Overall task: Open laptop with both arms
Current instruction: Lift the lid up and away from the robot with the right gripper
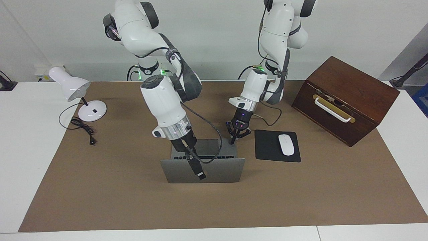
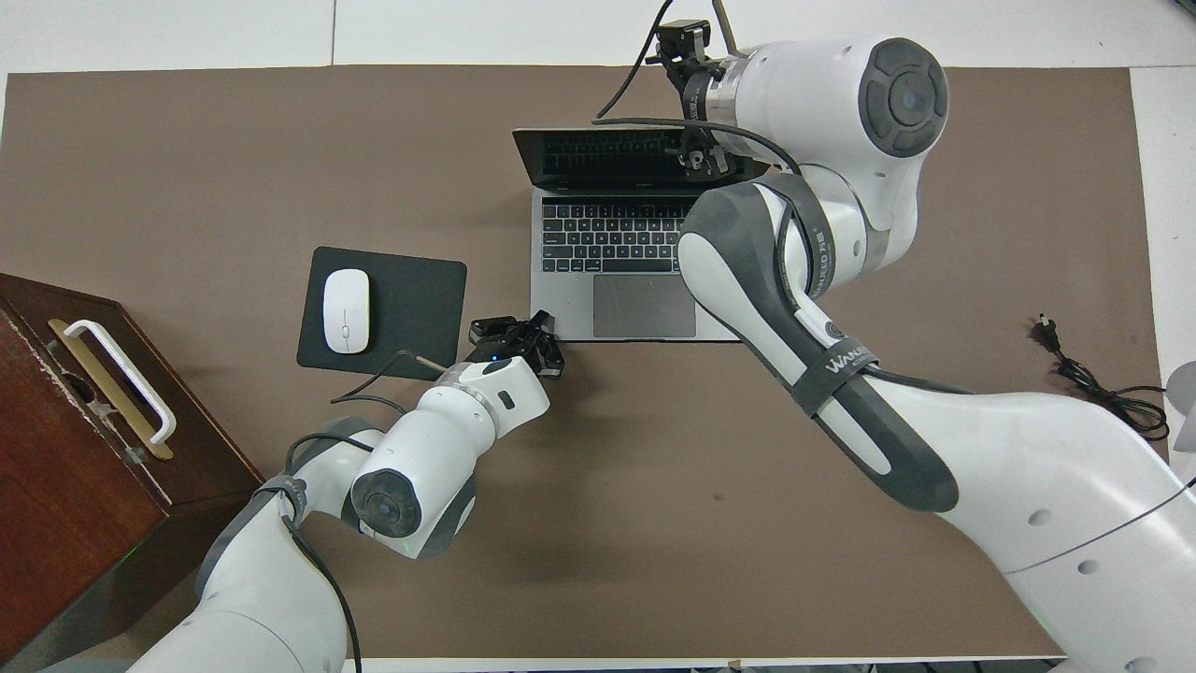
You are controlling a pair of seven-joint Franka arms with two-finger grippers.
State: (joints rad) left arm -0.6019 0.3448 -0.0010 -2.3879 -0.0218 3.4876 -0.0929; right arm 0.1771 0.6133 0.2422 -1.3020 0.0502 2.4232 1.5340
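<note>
The silver-grey laptop sits mid-table with its lid raised roughly upright and its keyboard and trackpad showing. My right gripper reaches over the keyboard to the lid's top edge. It is open and straddles the edge, with one finger down the lid's back and the other on the screen side. My left gripper is shut, its fingertips resting on the base's corner nearest the robots, toward the left arm's end.
A black mouse pad with a white mouse lies beside the laptop, toward the left arm's end. Past it stands a dark wooden box. A white desk lamp and its cable are at the right arm's end.
</note>
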